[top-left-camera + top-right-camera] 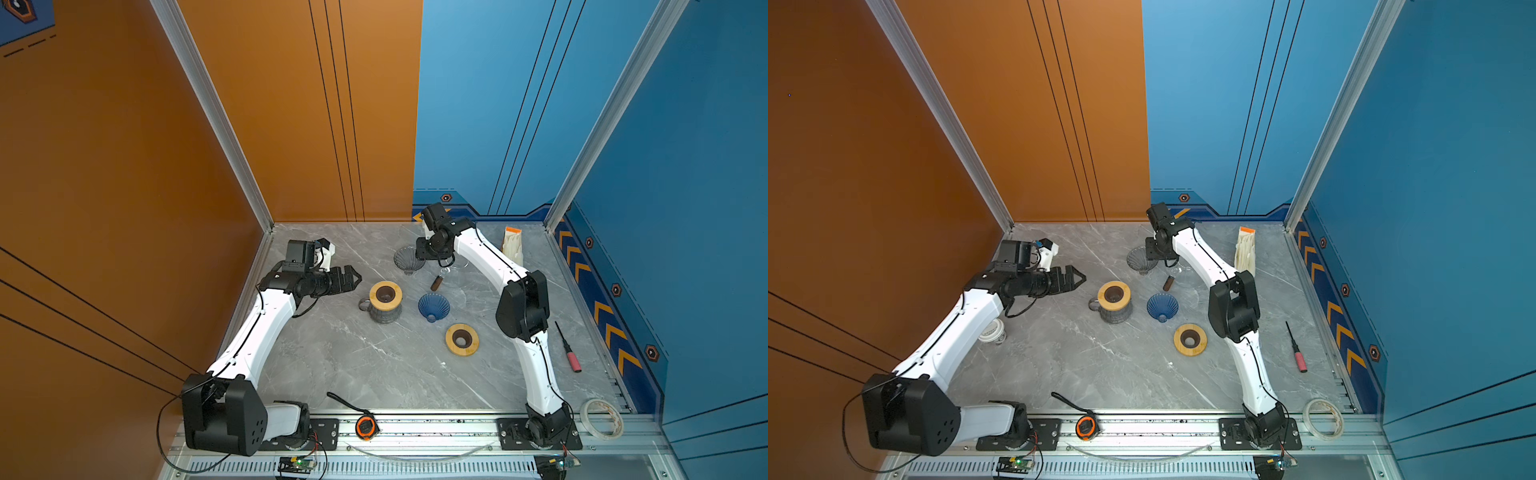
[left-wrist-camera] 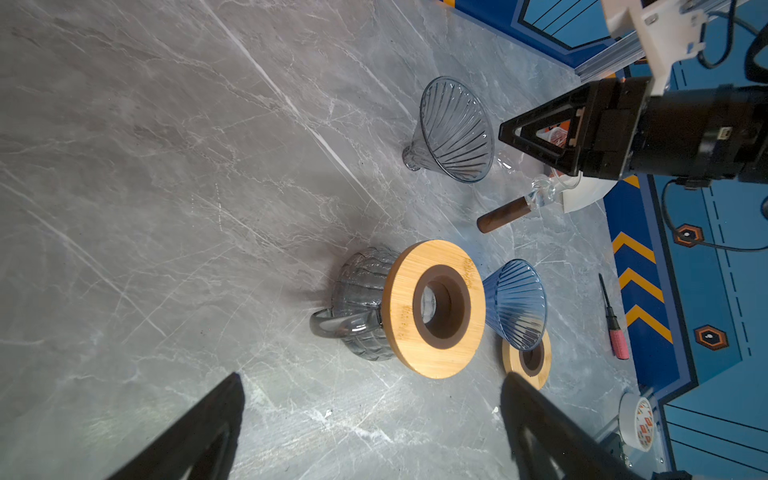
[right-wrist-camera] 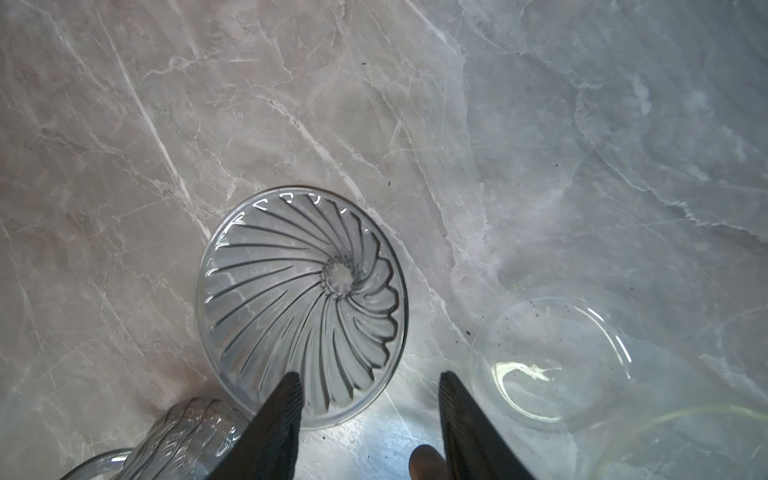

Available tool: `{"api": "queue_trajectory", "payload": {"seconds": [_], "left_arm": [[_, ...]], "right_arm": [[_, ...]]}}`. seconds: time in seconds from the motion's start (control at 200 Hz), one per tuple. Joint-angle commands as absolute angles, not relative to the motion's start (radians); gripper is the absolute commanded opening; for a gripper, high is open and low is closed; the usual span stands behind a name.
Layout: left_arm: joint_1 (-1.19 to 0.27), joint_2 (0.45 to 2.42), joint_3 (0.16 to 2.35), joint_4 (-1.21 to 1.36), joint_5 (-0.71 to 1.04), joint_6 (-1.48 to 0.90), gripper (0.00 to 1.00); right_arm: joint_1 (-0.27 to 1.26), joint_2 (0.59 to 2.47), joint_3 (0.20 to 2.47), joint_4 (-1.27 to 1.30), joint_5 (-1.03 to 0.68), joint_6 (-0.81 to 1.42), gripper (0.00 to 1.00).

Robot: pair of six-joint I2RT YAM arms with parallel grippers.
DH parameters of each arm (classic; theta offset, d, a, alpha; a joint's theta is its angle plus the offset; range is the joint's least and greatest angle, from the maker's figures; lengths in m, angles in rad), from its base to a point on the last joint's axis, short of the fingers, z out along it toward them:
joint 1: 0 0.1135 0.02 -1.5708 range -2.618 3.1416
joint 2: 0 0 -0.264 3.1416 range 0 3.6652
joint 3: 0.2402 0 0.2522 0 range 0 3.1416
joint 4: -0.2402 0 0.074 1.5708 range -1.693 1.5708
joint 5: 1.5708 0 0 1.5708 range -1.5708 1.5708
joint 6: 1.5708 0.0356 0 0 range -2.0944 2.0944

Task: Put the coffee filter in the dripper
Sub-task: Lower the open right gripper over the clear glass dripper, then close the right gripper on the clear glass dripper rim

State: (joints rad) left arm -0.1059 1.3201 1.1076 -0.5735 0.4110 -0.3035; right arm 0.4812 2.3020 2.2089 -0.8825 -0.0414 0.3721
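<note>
A clear ribbed dripper (image 1: 408,260) (image 3: 303,303) stands upright at the back of the marble table. My right gripper (image 3: 368,380) hangs over it, open, with one finger (image 3: 282,411) across the dripper's rim and bare table between the fingers. A blue dripper (image 1: 433,306) stands upright mid-table. A beige pack of coffee filters (image 1: 512,246) with an orange label stands at the back right, away from both grippers. My left gripper (image 1: 353,277) (image 2: 371,382) is wide open and empty, to the left of a grey mug (image 1: 384,311) topped by a bamboo ring.
A clear glass vessel (image 3: 552,357) with a brown handle (image 1: 435,283) lies beside the right gripper. A second bamboo ring (image 1: 461,339) lies to the front right. A red-handled screwdriver (image 1: 568,351), tape roll (image 1: 601,417) and tape measure (image 1: 366,427) lie near the edges.
</note>
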Motion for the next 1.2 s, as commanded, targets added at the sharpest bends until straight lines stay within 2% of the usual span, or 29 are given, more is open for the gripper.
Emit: {"api": "queue_trajectory", "payload": {"seconds": [0.0,0.371,1.197], "left_arm": [[-0.112,1.333,1.132,-0.584,0.374,-0.299,0.98],[-0.112,1.359,1.143,-0.583,0.376,-0.305,0.98],[-0.112,1.345,1.132,-0.583,0.394,-0.311,1.00]], "right_arm": [[0.472,2.339,2.264,-0.902,0.006,0.412,0.52],[0.465,2.431,2.344,-0.899,-0.043,0.437,0.49],[0.463,2.484,2.351,-0.884,-0.102,0.476,0.45]]}}
